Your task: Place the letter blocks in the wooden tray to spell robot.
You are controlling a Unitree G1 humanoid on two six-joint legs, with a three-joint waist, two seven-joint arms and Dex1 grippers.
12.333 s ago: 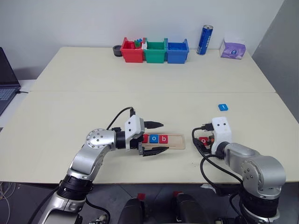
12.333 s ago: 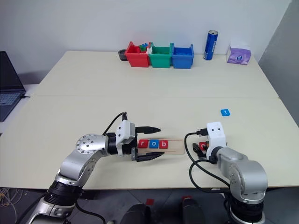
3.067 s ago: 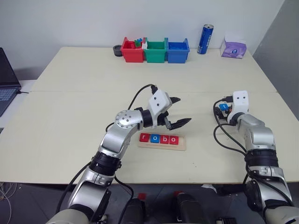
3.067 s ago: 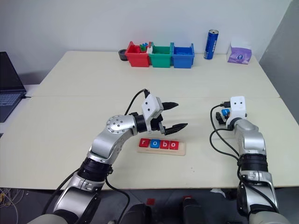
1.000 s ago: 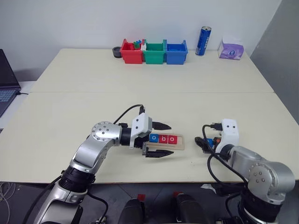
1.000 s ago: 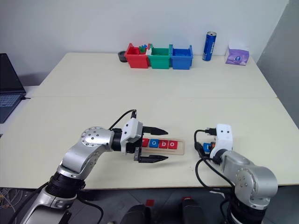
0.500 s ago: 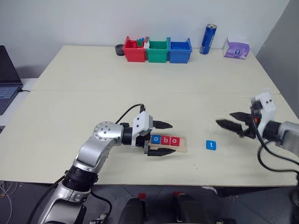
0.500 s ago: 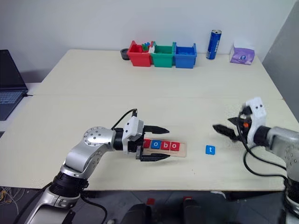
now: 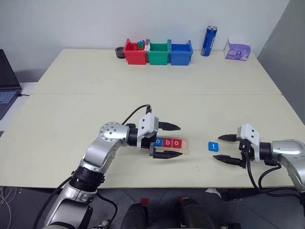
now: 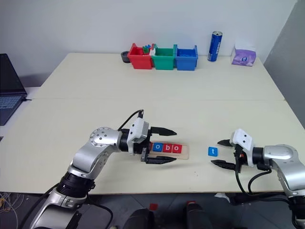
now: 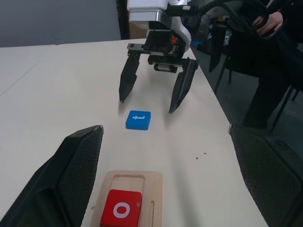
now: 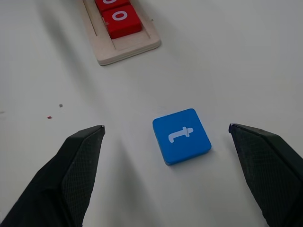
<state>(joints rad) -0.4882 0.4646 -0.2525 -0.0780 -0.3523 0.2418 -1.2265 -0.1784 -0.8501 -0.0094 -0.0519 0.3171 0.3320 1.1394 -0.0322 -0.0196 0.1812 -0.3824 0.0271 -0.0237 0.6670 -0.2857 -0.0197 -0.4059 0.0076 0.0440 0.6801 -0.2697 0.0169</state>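
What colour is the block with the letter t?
Blue, with a white t; it shows best in the right wrist view.

right hand (image 11: 151,99) spread, blue tile (image 11: 138,119) ahead

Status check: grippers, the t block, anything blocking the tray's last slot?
Both grippers open: left gripper over the wooden tray, right gripper facing the blue t block. Block flat on the table, unheld. End slot open, path clear.
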